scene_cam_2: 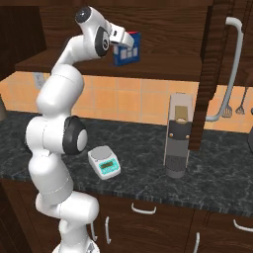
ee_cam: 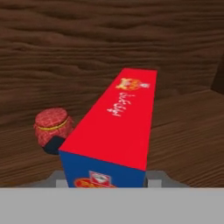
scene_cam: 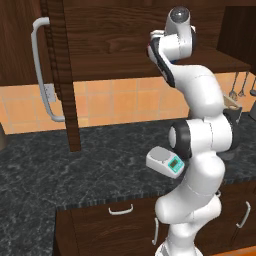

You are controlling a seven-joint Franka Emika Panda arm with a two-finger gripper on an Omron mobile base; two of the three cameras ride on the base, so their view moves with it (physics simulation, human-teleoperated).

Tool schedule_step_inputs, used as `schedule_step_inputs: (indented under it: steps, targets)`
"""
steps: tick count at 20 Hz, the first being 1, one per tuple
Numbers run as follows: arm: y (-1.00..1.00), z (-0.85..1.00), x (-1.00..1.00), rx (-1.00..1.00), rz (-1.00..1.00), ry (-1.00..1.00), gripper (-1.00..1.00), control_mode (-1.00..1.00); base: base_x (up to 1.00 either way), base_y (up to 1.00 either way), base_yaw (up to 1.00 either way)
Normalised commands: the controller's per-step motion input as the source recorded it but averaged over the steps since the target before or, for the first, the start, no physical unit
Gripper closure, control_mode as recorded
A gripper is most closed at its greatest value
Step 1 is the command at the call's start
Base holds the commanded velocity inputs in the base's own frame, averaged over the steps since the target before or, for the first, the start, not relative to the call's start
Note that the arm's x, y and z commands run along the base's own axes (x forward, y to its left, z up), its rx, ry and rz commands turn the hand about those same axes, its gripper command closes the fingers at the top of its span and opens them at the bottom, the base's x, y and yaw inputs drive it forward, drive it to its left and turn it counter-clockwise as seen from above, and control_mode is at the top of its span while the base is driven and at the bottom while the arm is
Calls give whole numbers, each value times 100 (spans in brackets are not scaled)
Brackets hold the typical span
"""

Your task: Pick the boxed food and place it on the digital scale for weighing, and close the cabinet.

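Note:
The boxed food (ee_cam: 118, 127), with its red face and blue end, fills the space between my fingers. My gripper (ee_cam: 107, 180) is shut on the box, with a grey finger pad (ee_cam: 56, 178) pressed to each side. From the right base view the boxed food (scene_cam_2: 127, 50) sits at the shelf of the open cabinet (scene_cam_2: 163, 29), my gripper (scene_cam_2: 121, 38) on it. The digital scale (scene_cam_2: 104, 163) lies bare on the dark counter below; it is also on the counter beside my arm in the left base view, digital scale (scene_cam: 166, 162). Both cabinet doors stand open, the left door (scene_cam: 20, 45) and the right door (scene_cam_2: 212, 74).
A small dark red jar (ee_cam: 52, 127) stands on the shelf left of the box. A grey coffee machine (scene_cam_2: 178, 143) stands on the counter right of the scale. Utensils (scene_cam_2: 237, 106) hang on the tiled wall. Long bar handles (scene_cam: 42, 75) jut from the open doors.

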Motion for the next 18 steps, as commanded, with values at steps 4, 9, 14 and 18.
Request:
schedule_step_inputs:
  steps: [4, 9, 14, 18]
  targets:
    - [0, -10, -58, 0, 1, -11, 100, -100, 0, 0, 0]
    - [4, 0, -100, -2, 0, -3, 100, -100, 0, 0, 0]
    - [0, 3, -100, 0, 13, 0, 100, -100, 0, 0, 0]
    - [0, 2, -100, 0, 26, 0, 100, -100, 0, 0, 0]
